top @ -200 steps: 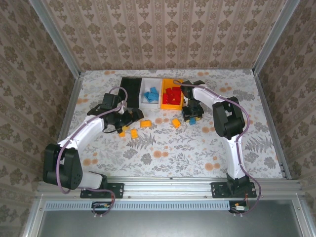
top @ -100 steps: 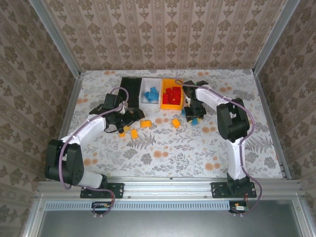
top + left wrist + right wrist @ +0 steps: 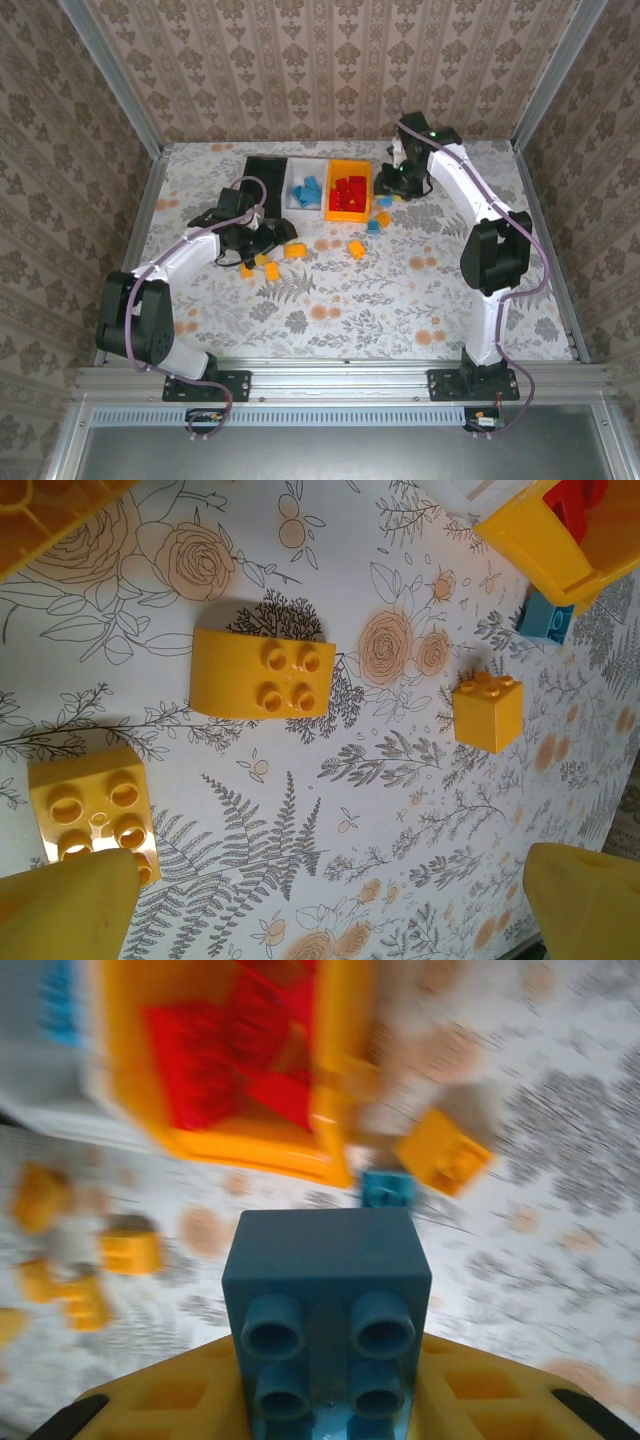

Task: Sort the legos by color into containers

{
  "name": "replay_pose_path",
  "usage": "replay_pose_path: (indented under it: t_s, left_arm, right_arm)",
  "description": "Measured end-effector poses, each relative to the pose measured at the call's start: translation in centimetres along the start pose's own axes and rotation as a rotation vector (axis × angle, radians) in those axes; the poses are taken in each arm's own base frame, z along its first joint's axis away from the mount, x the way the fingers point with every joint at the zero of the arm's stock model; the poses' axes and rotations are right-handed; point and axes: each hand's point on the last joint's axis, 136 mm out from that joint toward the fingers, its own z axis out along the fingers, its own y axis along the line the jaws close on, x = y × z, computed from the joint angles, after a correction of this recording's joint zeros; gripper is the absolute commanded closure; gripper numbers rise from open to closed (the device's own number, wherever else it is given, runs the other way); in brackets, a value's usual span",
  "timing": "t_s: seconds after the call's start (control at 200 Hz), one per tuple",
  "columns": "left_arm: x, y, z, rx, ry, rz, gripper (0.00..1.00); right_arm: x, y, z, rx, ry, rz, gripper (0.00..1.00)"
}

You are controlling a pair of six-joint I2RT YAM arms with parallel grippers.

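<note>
While the left claw (image 3: 262,234) hangs low over the table (image 3: 400,300) with its jaws spread wide and nothing between them, the right claw (image 3: 392,180) is up toward the back, just right of the orange bin (image 3: 345,215), and it's clamped on a dark blue brick (image 3: 325,1295). In the right wrist view, which is pretty blurry, that brick sits studs toward the camera between the yellow fingers (image 3: 170,1400), held over the table off the orange bin's near corner. The three bins stand in a row right up against each other. The black bin (image 3: 262,180) is on the left, the white bin (image 3: 303,212) in the middle has light blue bricks (image 3: 307,190) in it, and the orange one on the right has red bricks (image 3: 348,190) piled in. A small light blue brick (image 3: 373,226) and a yellow brick (image 3: 384,217) lie close together on the table by the orange bin's near right corner. Several more yellow ones (image 3: 355,248) (image 3: 295,251) sit out in front of the bins. In the left wrist view there's a rounded yellow brick (image 3: 262,673) studs up, a square yellow brick (image 3: 92,810) right at the tip of one finger (image 3: 70,910), and a little yellow cube (image 3: 487,710) well apart from both.
</note>
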Motion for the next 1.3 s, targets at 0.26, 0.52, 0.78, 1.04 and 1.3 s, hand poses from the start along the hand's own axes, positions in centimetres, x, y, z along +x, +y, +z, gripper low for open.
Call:
replay_pose_path:
  t_s: [0.26, 0.52, 0.78, 1.04, 1.3]
  left_arm:
    - [-0.6, 0.0, -1.4, 0.015, -0.040, -0.007, 0.00]
    - [-0.4, 1.4, -3.1, 0.014, -0.079, -0.039, 0.00]
    - [0.4, 3.1, -4.7, 0.002, -0.101, -0.081, 0.00]
    - [0.7, 4.3, -6.4, -0.003, -0.136, -0.104, 0.00]
    - [1.1, 4.9, -6.4, -0.008, -0.131, -0.119, 0.00]
  right_arm:
    - [-4.2, 6.4, 1.2, -0.294, -0.025, 0.137, 0.64]
    - [-6.0, 11.0, 7.4, -0.420, 0.045, 0.220, 0.65]
    - [-5.8, 12.7, 13.2, -0.459, 0.111, 0.318, 0.63]
    - [-7.0, 13.1, 14.1, -0.515, 0.118, 0.365, 0.48]
    - [-7.1, 13.5, 14.0, -0.524, 0.113, 0.360, 0.42]
